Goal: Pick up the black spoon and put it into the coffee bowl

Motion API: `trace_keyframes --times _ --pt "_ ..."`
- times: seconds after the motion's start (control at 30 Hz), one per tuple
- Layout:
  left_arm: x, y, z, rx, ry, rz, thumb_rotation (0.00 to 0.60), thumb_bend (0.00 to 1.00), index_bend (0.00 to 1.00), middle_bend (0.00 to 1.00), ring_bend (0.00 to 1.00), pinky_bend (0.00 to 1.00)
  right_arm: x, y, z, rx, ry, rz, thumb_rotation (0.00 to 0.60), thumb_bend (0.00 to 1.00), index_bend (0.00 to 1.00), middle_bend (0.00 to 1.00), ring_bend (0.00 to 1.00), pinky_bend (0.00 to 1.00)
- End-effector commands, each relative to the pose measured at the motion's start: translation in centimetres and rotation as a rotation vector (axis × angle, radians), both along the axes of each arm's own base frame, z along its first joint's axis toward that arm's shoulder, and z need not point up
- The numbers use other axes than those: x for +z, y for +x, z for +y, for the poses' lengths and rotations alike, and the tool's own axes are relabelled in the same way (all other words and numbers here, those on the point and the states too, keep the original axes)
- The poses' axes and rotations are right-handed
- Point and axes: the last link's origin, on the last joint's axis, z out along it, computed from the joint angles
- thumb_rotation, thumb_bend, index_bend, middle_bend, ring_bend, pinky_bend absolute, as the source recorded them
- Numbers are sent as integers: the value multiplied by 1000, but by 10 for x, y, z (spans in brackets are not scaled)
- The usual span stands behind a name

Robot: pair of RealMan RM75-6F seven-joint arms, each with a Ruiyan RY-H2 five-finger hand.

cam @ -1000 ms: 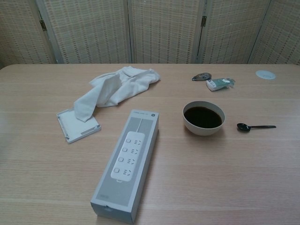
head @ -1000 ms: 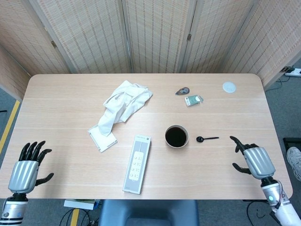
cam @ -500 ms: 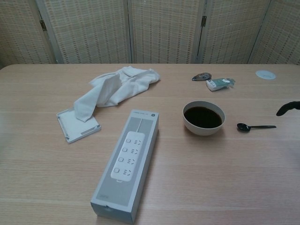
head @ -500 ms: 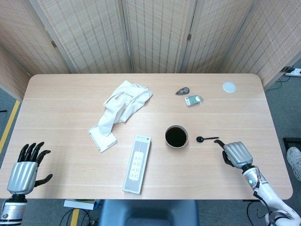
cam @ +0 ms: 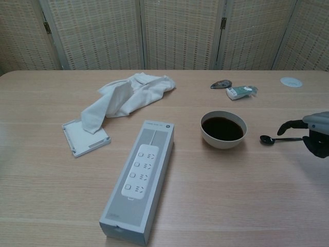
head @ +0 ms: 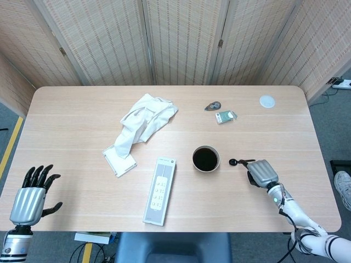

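The black spoon (head: 233, 162) (cam: 267, 139) lies flat on the table just right of the coffee bowl (head: 205, 158) (cam: 223, 128), a white bowl full of dark coffee, with its handle pointing right. My right hand (head: 260, 172) (cam: 314, 135) hovers at the handle's far end, fingers apart, one dark finger (cam: 288, 125) reaching over the handle. I cannot see it gripping the spoon. My left hand (head: 31, 198) stays at the table's near left corner, fingers spread and empty; the chest view does not show it.
A long grey power-strip box (head: 160, 190) (cam: 141, 180) lies left of the bowl. Further left are a crumpled white cloth (head: 143, 120) and a white square lid (head: 119, 161). Behind the bowl sit a tape dispenser (head: 213, 106), a green packet (head: 225, 116) and a white disc (head: 267, 101).
My right hand has moved left and forward from the table's right edge to the end of the spoon's handle. The spoon, the bowl and the left hand have stayed put.
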Motion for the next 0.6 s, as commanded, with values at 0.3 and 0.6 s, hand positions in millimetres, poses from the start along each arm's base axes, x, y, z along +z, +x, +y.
trace_keyframes --times 0.3,0.6 --pt "1 -1 -1 7 3 6 600 138 288 112 78 67 -24 7 -18 6 32 7 600 820 216 996 1000 1000" --pt "1 -3 -3 16 1 11 600 138 287 112 78 67 -33 12 -18 26 57 8 600 820 216 997 1000 1000"
